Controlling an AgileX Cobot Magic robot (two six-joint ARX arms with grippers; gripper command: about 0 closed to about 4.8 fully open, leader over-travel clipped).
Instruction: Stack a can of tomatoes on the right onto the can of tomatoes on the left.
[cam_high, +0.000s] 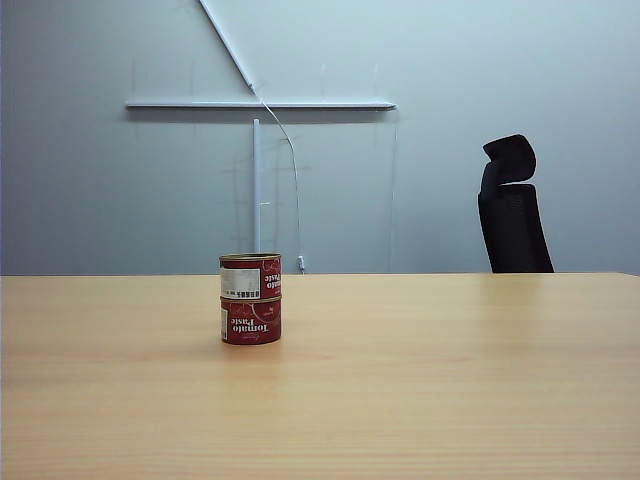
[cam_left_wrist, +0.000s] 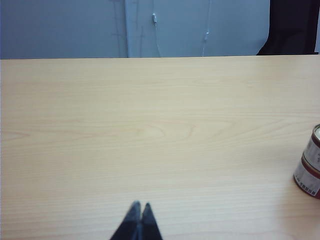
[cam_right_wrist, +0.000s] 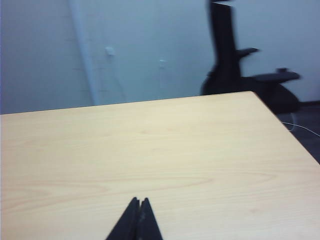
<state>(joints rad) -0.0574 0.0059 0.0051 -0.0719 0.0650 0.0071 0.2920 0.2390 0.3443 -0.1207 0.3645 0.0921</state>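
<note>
Two red tomato paste cans stand stacked on the wooden table (cam_high: 450, 380), left of centre in the exterior view. The upper can (cam_high: 250, 277) rests squarely on the lower can (cam_high: 250, 321). The stack also shows at the frame's edge in the left wrist view, upper can (cam_left_wrist: 316, 145) over lower can (cam_left_wrist: 309, 179). My left gripper (cam_left_wrist: 140, 205) is shut and empty, low over bare table well away from the stack. Over bare table too, my right gripper (cam_right_wrist: 139, 200) is shut with nothing in it. Neither arm shows in the exterior view.
A black office chair (cam_high: 512, 205) stands behind the table's far right edge and also shows as the chair (cam_right_wrist: 235, 55) in the right wrist view. The table's right corner edge (cam_right_wrist: 287, 130) drops off toward the floor. A grey wall with white trunking lies beyond.
</note>
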